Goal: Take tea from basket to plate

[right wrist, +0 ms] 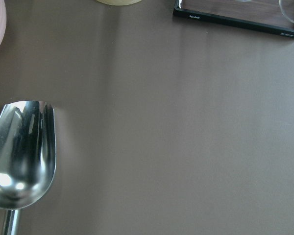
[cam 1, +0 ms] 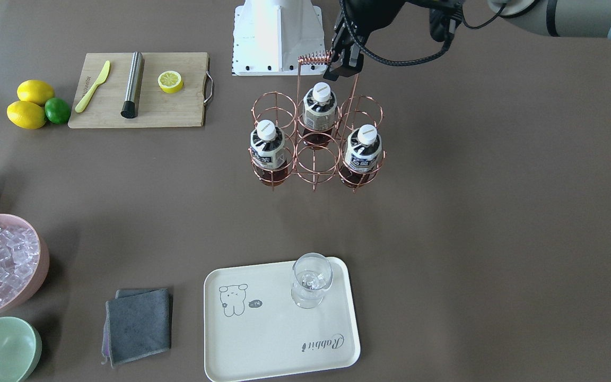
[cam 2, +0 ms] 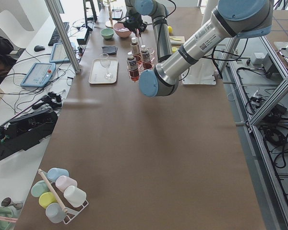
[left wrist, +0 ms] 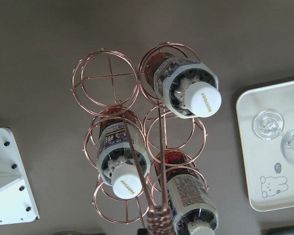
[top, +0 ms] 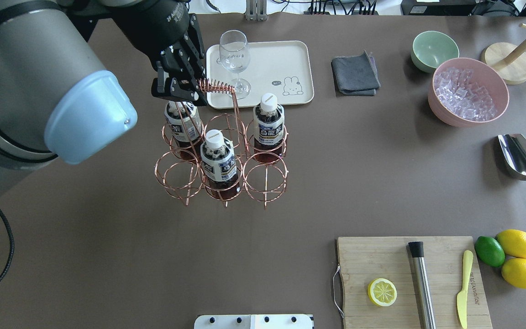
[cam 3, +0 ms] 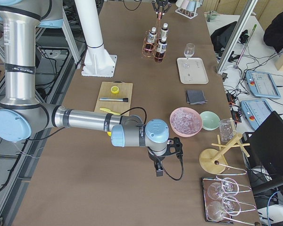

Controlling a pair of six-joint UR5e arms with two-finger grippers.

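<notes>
The left claw (top: 193, 90) is clamping the coil-wrapped handle of the copper-coloured wire basket (top: 217, 86). Three white-capped plastic tea bottles (top: 218, 160) are standing in the basket's rings. The cream rectangular plate (top: 290, 59) is lying near the basket. The right claw (cam 3: 159, 170) is hanging well apart; it is empty, but whether it is open or closed cannot be told.

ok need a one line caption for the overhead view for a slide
left gripper grips the basket handle; three tea bottles inside, plate beyond holds only a glass

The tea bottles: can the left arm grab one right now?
Probably not at once: the left gripper looks closed on the basket handle and must release first. Otherwise the tea bottles stand uncovered.
</notes>
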